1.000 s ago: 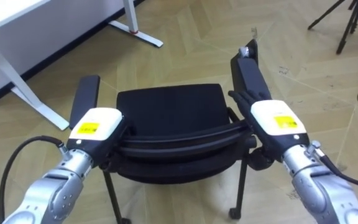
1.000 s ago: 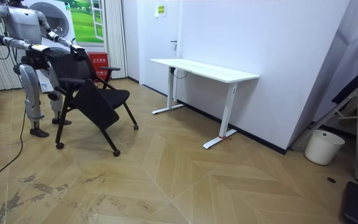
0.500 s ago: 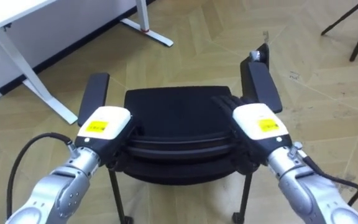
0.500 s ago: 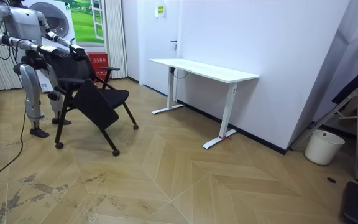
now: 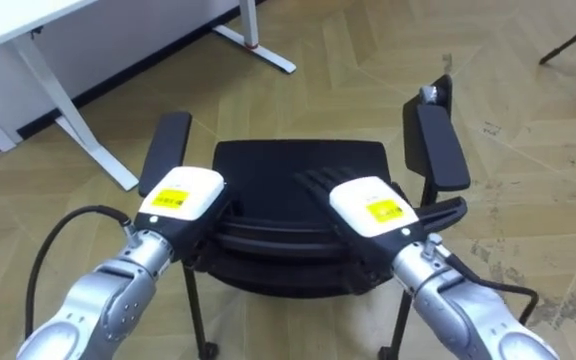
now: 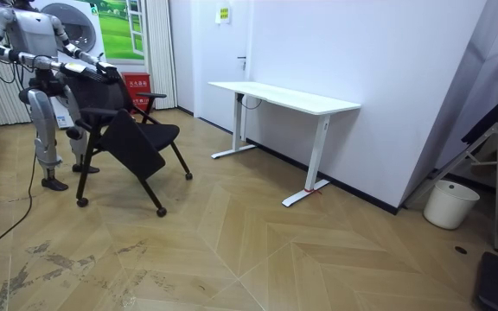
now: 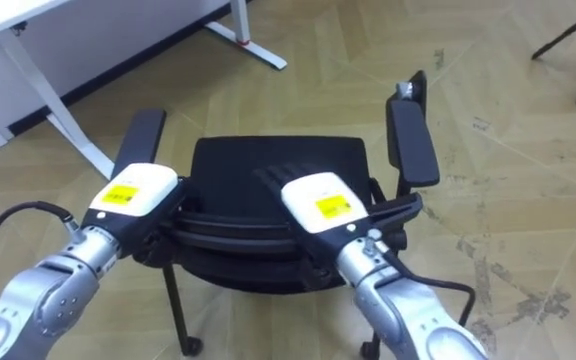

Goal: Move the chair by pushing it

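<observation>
I stand right behind a black chair [image 5: 298, 165] with two armrests, at the room view's left, where the chair [image 6: 132, 138] faces the white desk. My left hand [image 5: 178, 195] lies on the left end of the backrest's top edge, its fingers hidden beneath it. Near the middle of that edge rests my right hand [image 5: 368, 205], dark fingers [image 5: 313, 180] stretched forward and to the left above the seat. The same grouping appears in the right eye view: chair [image 7: 268, 160], left hand [image 7: 128, 192], right hand [image 7: 320, 205].
A white desk [image 5: 28, 15] with a slanted leg [image 5: 78, 120] stands ahead to the left, on wooden floor. In the room view the desk [image 6: 284, 97] is by the wall, with a white bin [image 6: 450, 203] and dark stands farther right.
My right hand has slid left along the backrest, from beside the right armrest toward the middle. The eye view has shifted a little. The left hand keeps its place.
</observation>
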Robot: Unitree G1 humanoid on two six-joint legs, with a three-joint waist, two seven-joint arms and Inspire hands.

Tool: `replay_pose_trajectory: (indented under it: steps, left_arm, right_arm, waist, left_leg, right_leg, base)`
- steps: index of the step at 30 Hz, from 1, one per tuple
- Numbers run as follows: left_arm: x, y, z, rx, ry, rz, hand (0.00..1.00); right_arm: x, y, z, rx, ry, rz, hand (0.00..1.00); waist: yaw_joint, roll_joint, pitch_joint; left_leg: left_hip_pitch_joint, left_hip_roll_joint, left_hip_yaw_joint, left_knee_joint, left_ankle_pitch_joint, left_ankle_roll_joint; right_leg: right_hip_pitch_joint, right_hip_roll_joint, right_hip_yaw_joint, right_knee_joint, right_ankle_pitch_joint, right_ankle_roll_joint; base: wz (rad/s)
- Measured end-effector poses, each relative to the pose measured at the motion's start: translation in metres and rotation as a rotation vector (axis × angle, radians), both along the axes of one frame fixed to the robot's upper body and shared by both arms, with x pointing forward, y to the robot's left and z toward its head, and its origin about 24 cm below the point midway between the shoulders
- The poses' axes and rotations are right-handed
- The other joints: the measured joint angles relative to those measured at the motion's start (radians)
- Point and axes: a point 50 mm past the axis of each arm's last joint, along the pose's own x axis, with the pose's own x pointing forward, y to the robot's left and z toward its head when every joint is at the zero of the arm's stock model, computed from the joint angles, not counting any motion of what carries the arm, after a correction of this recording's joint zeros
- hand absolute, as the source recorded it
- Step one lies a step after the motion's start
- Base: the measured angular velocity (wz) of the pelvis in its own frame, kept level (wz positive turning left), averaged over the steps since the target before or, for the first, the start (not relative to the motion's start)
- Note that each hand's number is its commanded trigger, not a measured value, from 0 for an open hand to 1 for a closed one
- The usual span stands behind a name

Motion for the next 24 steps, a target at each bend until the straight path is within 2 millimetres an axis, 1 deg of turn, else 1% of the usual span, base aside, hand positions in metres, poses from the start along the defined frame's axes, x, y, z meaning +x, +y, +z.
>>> replay_pose_trajectory:
  steps: [1, 2, 3, 4, 5, 10, 11, 12, 19, 24]
  left_arm:
    - [0.000, 0.000, 0.000, 0.000, -0.001, -0.002, 1.00]
    - [0.001, -0.001, 0.001, 0.001, -0.003, -0.006, 1.00]
    - [0.003, -0.003, 0.002, 0.003, -0.002, -0.014, 1.00]
    - [0.003, -0.003, 0.002, 0.004, -0.002, -0.017, 1.00]
    - [0.004, -0.004, 0.003, 0.005, -0.002, -0.021, 1.00]
    - [0.004, -0.006, 0.003, 0.002, -0.003, -0.028, 1.00]
    - [0.004, -0.007, 0.003, 0.000, -0.003, -0.029, 1.00]
    - [0.004, -0.008, 0.003, -0.002, -0.002, -0.032, 1.00]
    - [0.004, -0.011, 0.004, 0.001, -0.002, -0.033, 1.00]
    - [0.004, -0.013, 0.002, -0.004, 0.007, -0.028, 1.00]
  right_arm:
    - [0.000, 0.001, 0.000, -0.003, 0.002, 0.005, 0.27]
    - [0.001, 0.002, 0.001, -0.004, 0.003, 0.011, 0.28]
    - [0.001, 0.003, 0.001, -0.008, 0.007, 0.017, 0.32]
    - [0.002, 0.003, 0.001, -0.009, 0.009, 0.018, 0.75]
    - [0.002, 0.004, 0.001, -0.009, 0.011, 0.020, 1.00]
    - [0.002, 0.004, 0.001, -0.005, 0.016, 0.019, 1.00]
    - [0.003, 0.003, 0.001, 0.007, 0.022, 0.013, 0.98]
    - [0.004, 0.002, 0.000, 0.020, 0.024, 0.002, 1.00]
    - [0.008, -0.004, -0.004, 0.044, 0.004, 0.007, 1.00]
    - [0.008, -0.008, -0.008, 0.050, -0.011, 0.005, 1.00]
  waist:
    - [0.002, -0.001, 0.0006]
    - [0.006, -0.003, 0.0018]
    - [0.012, -0.003, 0.0022]
    - [0.013, -0.004, 0.0025]
    - [0.016, -0.005, 0.0029]
    - [0.017, -0.004, 0.0028]
    - [0.017, -0.004, 0.0028]
    - [0.018, -0.002, 0.0033]
    - [0.012, 0.005, 0.0039]
    - [0.010, 0.018, 0.0064]
  left_leg:
    - [0.000, 0.000, 0.000, 0.000, 0.000, 0.000]
    - [-0.001, 0.000, -0.001, 0.000, 0.000, 0.000]
    - [-0.001, 0.000, -0.003, 0.000, 0.000, 0.000]
    - [-0.002, -0.001, -0.005, 0.000, 0.000, 0.000]
    - [-0.004, -0.002, -0.007, 0.000, 0.000, 0.000]
    - [-0.010, -0.004, -0.015, 0.001, 0.000, 0.000]
    - [-0.010, -0.005, -0.015, 0.002, 0.000, 0.000]
    - [-0.012, -0.006, -0.014, 0.005, 0.000, 0.000]
    - [-0.023, -0.009, -0.015, 0.029, -0.004, 0.006]
    - [-0.024, -0.010, -0.016, 0.032, -0.005, 0.008]
  right_leg:
    - [0.000, 0.000, 0.000, -0.003, 0.000, 0.000]
    - [0.000, 0.000, 0.000, -0.004, 0.000, 0.000]
    - [0.000, 0.000, 0.000, -0.004, 0.000, 0.000]
    - [0.000, 0.000, 0.000, -0.005, 0.000, 0.000]
    - [0.000, 0.000, 0.000, -0.006, 0.000, 0.000]
    - [0.001, -0.002, -0.005, -0.006, 0.000, 0.000]
    - [0.001, -0.003, -0.006, -0.007, 0.000, 0.000]
    - [0.001, -0.004, -0.007, -0.008, 0.000, 0.000]
    - [0.001, -0.009, -0.012, -0.007, 0.000, 0.000]
    - [0.003, -0.011, -0.015, -0.005, 0.000, 0.000]
  base:
    - [0.00]
    - [0.00]
    - [0.00]
    - [0.04]
    - [0.05]
    - [0.03]
    - [0.05]
    - [0.04]
    - [0.01]
    - [0.00]
